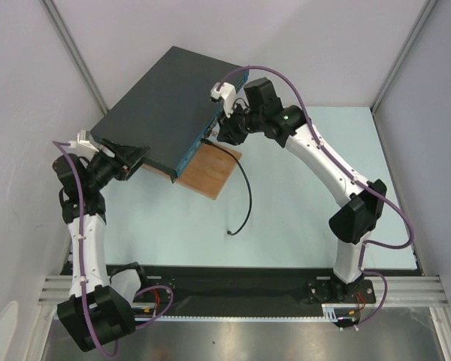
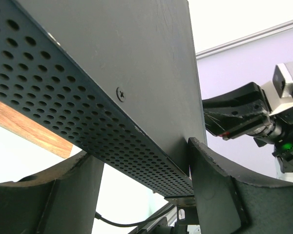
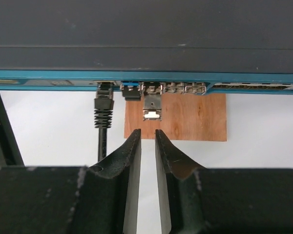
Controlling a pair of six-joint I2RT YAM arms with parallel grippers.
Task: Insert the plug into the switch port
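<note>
Black moulded plastic, that is what I have to handle: the plug [image 3: 104, 95] sits at the teal front face of the switch [image 3: 146, 39], off to the left of where my right gripper [image 3: 147, 139] points. Its head looks entered into a socket, but I cannot tell whether it is fully home. The cable [image 3: 102, 142] drops straight down from it.

The right gripper is open only a slit and holds nothing. It is lined up below a small metal tab [image 3: 152, 108] and the wooden board [image 3: 190, 117] rather than the plug.

My left gripper [image 2: 144, 165] stands wide across a corner of the switch, one finger on each side. Both seem to bear on the case, so I take it as clamped there.

I judge the plug light, small and rigid at the head, with a softer ribbed boot behind it. Its latch is likely thin and easy to snap. The cable should be springy enough to tug it askew. I would grip the hard flanks just behind the head, never the cord.

The switch looks heavy with perforated metal sides. It might slide under a push, so the left hold matters.
</note>
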